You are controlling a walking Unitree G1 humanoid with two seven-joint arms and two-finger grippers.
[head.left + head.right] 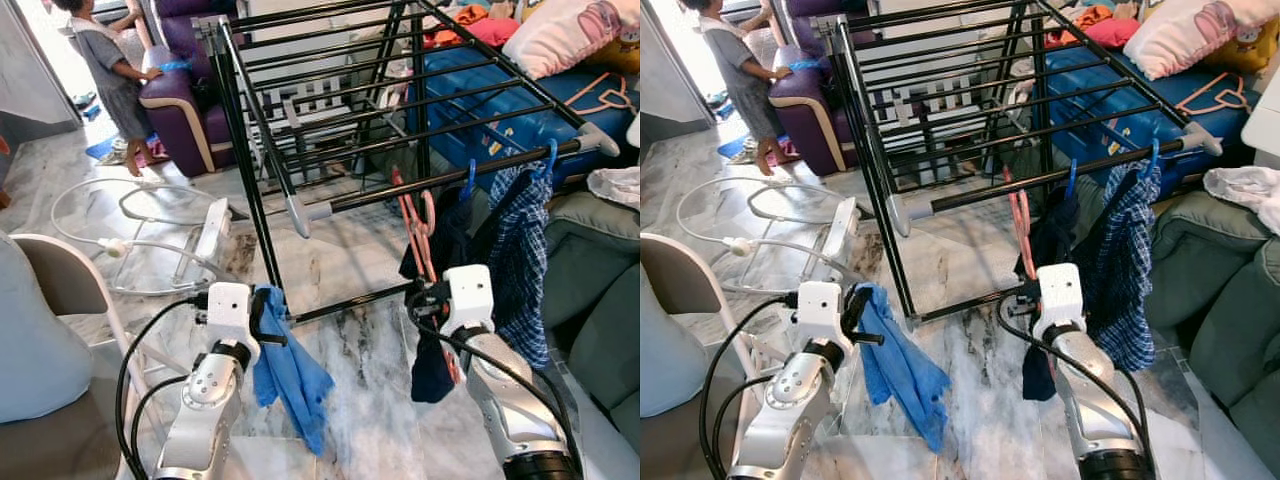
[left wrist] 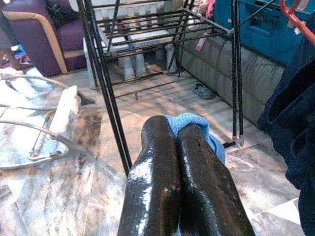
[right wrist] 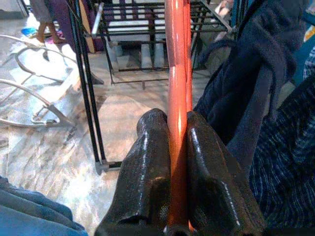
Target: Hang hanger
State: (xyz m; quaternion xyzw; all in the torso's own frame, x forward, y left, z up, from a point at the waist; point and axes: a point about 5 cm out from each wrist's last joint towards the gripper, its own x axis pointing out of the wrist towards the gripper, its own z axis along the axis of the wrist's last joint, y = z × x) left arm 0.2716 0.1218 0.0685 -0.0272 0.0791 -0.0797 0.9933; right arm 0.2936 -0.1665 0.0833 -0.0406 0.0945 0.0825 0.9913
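My right gripper (image 1: pixel 426 296) is shut on a pink-orange hanger (image 1: pixel 414 230), its fingers (image 3: pixel 147 147) pinching the hanger's bar (image 3: pixel 176 73). The hanger stands upright against the front rail (image 1: pixel 450 175) of the black drying rack; I cannot tell whether its hook rests on the rail. A dark garment (image 1: pixel 432 372) droops beside it. On the same rail a checked shirt (image 1: pixel 520 260) hangs from a blue hanger (image 1: pixel 549 155). My left gripper (image 1: pixel 266 316) is low at the left, shut on a blue cloth (image 1: pixel 292 378) that hangs down from it.
A person (image 1: pixel 113 70) stands at the far left by a purple armchair (image 1: pixel 185 115). On the marble floor lies a white wire frame (image 1: pixel 205 240). A chair (image 1: pixel 60 285) is at my left, a grey sofa (image 1: pixel 600 310) at my right, and a blue suitcase (image 1: pixel 505 100) behind the rack.
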